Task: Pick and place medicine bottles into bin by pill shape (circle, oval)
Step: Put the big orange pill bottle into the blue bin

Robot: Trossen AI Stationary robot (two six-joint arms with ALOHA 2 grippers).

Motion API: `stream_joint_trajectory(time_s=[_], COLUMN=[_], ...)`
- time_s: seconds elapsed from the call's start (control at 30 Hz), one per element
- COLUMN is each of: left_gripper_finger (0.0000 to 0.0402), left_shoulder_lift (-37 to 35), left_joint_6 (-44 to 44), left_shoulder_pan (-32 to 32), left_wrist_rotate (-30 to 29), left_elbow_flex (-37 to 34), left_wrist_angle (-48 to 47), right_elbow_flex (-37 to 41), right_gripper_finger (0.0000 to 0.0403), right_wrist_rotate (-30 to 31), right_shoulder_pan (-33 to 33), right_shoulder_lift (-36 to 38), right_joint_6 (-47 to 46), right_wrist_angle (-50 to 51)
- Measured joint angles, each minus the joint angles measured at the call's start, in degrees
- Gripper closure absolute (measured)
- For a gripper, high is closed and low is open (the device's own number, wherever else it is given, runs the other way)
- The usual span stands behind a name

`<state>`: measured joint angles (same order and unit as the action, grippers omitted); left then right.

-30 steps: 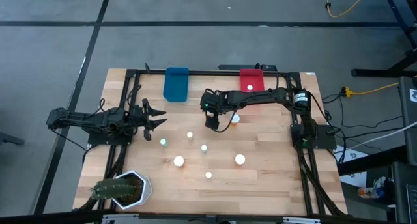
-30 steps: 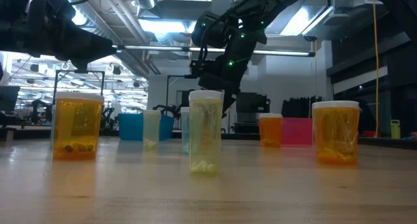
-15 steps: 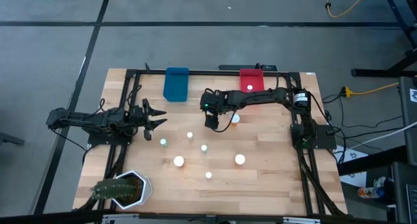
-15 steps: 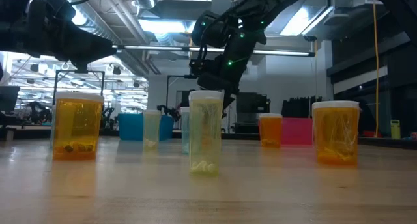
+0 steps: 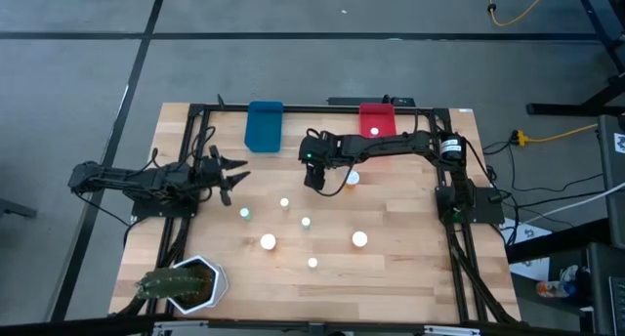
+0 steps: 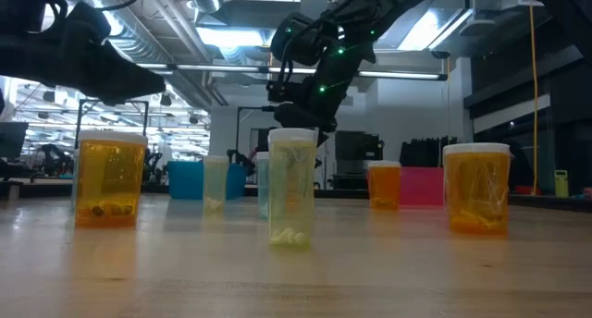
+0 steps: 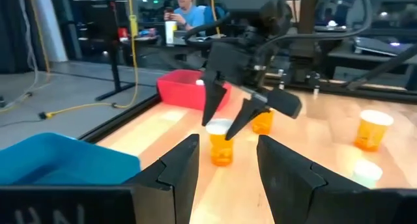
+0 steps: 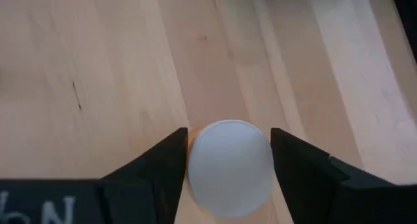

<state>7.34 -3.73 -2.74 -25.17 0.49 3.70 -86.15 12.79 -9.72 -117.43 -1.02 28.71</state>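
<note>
The right gripper (image 8: 228,160) is hanging over the middle of the wooden worktop (image 5: 410,248), pointing down at an amber medicine bottle (image 7: 221,143) that is standing upright, its long axis vertical and its round white cap (image 8: 229,167) facing up toward the wrist. The bottle is sitting squarely between the jaws, whose fingers (image 8: 159,165) are flanking the cap on either side, right at its edges; they are partly open around it, and whether they are already pressing on it cannot be told. This bottle is standing in front of the gap between the blue and red bins, with a second amber bottle (image 7: 262,122) just beside it. The left gripper (image 5: 229,173) is waiting above the worktop's left side, near the blue bin (image 5: 264,125), its jaws partly apart and holding nothing. Other white-capped bottles are standing upright across the worktop's centre, among them a pale bottle (image 6: 292,188) and an orange bottle (image 6: 111,180). A green plant in a white pot (image 5: 186,283) is sitting at the near left corner.
</note>
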Motion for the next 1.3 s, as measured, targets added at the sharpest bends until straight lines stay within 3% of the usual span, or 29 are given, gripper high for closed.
stream_joint_trajectory(time_s=[0.3,0.63,0.93,1.13,1.2,1.3], left_gripper_finger=[0.0255,0.0255,0.0255,0.0255,0.0255,0.0255], left_shoulder_lift=[0.7,0.7,0.7,0.7,0.7,0.7], left_joint_6=[-1.7,-2.1,-2.1,-2.1,-2.1,-2.1], left_shoulder_pan=[0.0,0.0,0.0,0.0,0.0,0.0], left_wrist_rotate=[-5.8,-6.3,-6.3,-6.3,-6.3,-6.3], left_elbow_flex=[0.0,0.0,0.0,0.0,0.0,0.0], left_wrist_angle=[0.2,0.2,0.2,0.2,0.2,0.2], right_elbow_flex=[0.0,-5.6,-9.7,-9.7,-9.6,-9.6], right_gripper_finger=[0.0200,0.0209,0.0225,0.0209,0.0205,0.0206], right_wrist_rotate=[-0.2,0.9,0.3,-7.2,-5.9,1.4], right_shoulder_pan=[-0.2,-0.7,-0.7,0.4,1.1,1.9], right_shoulder_lift=[0.0,0.0,0.0,0.0,0.0,0.4], right_joint_6=[1.3,4.6,1.2,-3.0,-3.6,-3.7], right_wrist_angle=[-2.4,-2.5,9.7,16.9,17.0,17.2])
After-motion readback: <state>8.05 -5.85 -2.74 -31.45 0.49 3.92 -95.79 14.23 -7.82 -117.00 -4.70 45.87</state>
